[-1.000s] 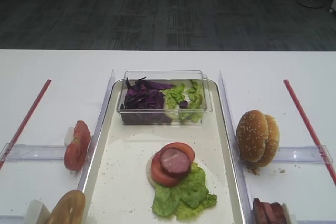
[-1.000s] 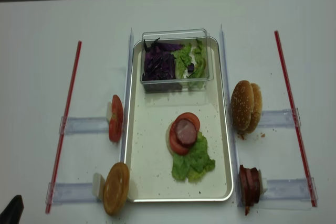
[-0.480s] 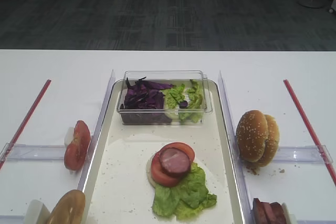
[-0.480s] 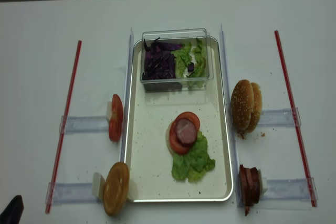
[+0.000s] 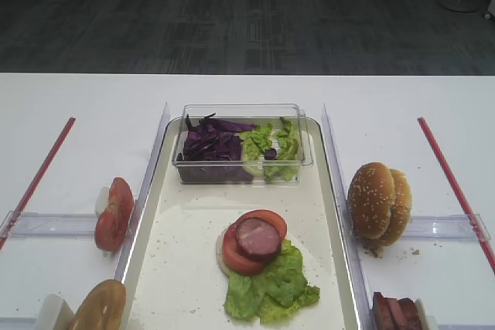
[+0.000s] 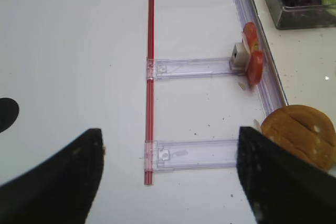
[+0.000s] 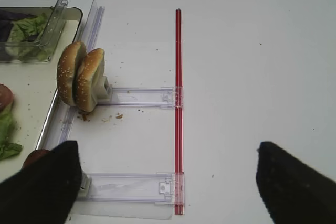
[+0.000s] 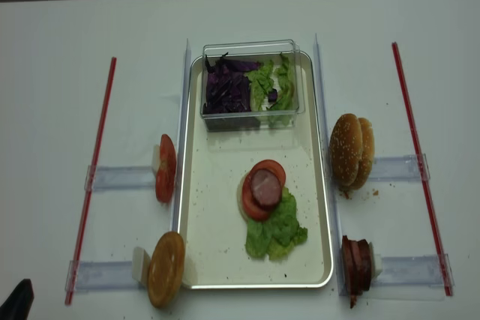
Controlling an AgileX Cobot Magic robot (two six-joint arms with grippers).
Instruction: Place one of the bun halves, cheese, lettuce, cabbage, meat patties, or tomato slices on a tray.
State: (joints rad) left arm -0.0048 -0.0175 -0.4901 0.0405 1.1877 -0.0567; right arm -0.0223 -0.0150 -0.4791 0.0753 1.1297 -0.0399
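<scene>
On the cream tray [image 5: 174, 268] lies a stack: lettuce [image 5: 271, 287], tomato slices [image 5: 234, 256] and a meat patty [image 5: 257, 237] on top. I cannot tell whether the pale disc under them is the cheese. Two bun halves [image 7: 81, 77] stand on edge right of the tray. Another bun half [image 6: 299, 135] sits at its left front corner. More meat patties [image 8: 356, 266] stand at the right front. Cabbage [image 5: 209, 144] fills the clear box's left half. My right gripper [image 7: 168, 187] and left gripper [image 6: 168, 179] hang open over bare table, both empty.
The clear plastic box [image 5: 241, 143] sits at the tray's far end with more lettuce [image 5: 271, 143] in it. Spare tomato slices [image 6: 253, 59] stand left of the tray. Red strips [image 7: 178, 108] [image 6: 150, 77] and clear rails [image 7: 142, 97] lie on both sides.
</scene>
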